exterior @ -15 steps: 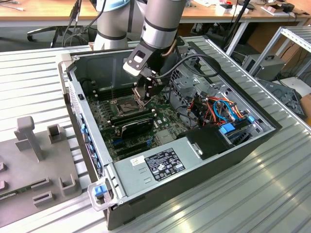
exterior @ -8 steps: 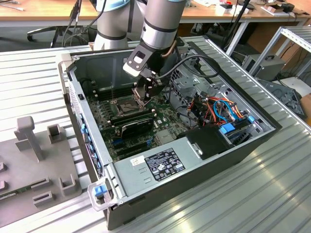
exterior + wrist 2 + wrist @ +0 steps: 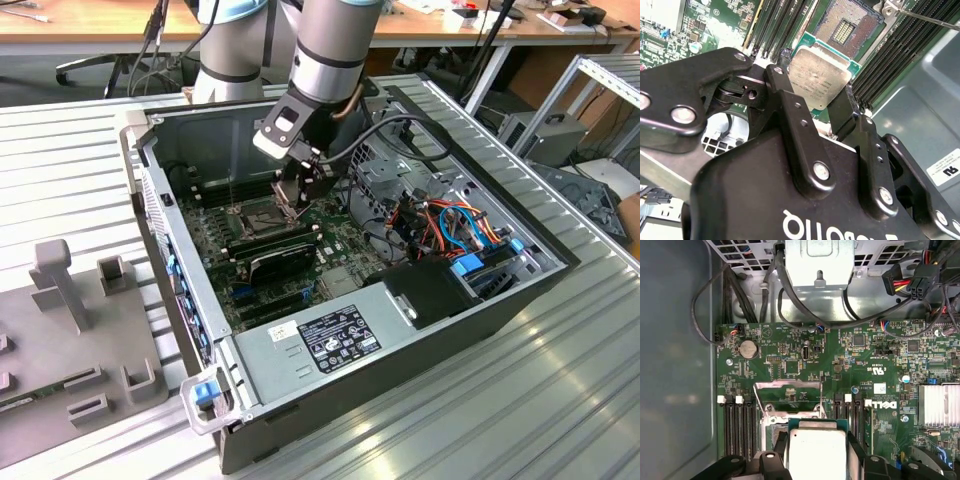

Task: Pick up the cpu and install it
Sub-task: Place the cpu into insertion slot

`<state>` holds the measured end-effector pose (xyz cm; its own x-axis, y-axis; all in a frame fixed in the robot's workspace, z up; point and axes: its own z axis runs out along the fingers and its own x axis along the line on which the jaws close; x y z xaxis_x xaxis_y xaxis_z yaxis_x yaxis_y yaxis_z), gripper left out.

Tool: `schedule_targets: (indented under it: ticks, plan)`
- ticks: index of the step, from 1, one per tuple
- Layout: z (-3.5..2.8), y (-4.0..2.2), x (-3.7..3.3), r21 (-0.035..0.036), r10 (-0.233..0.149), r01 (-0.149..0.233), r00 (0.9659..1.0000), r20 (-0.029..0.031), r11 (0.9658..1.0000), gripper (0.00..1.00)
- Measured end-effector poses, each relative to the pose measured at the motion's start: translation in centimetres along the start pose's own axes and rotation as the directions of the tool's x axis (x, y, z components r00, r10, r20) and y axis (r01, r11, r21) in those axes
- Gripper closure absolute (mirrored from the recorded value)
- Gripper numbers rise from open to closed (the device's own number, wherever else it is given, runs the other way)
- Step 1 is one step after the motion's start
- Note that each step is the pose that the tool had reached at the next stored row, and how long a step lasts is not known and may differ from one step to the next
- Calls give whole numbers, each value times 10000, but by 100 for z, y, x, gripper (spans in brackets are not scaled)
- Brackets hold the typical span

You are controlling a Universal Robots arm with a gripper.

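Ribbed aluminium tabletop (image 3: pixel 560 380) carries an open computer case (image 3: pixel 420 395) in the exterior view. A grey fixture plate (image 3: pixel 70 330) lies at the case's nine o'clock, and wooden desks (image 3: pixel 100 25) stand at its twelve o'clock. The arm (image 3: pixel 330 40) reaches into the case. Its gripper (image 3: pixel 298 200) hangs over the green motherboard (image 3: pixel 340 245), with bundled cables (image 3: pixel 450 220) at its three o'clock. In that view, whatever sits between the fingertips is too small to make out.

In both wrist views the jaws pinch the cpu (image 3: pixel 817 80) by two opposite edges, its pale metal face toward the cameras. The chip hangs above the board at the rim of the open socket (image 3: pixel 845 27), not seated in it. The first wrist view cuts it off at the picture's edge.

The second wrist view shows the socket's bare contact field. The first wrist view shows the raised metal frame (image 3: pixel 787 392), memory slots (image 3: pixel 737 425) and a finned heatsink (image 3: pixel 938 405).
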<state>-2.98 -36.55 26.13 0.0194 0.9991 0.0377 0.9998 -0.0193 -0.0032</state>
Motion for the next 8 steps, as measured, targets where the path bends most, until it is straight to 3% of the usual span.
schedule_targets:
  ticks: [8]
  plan:
    - [34,-19,-2,1,-10,10,10000,3,10000,45]
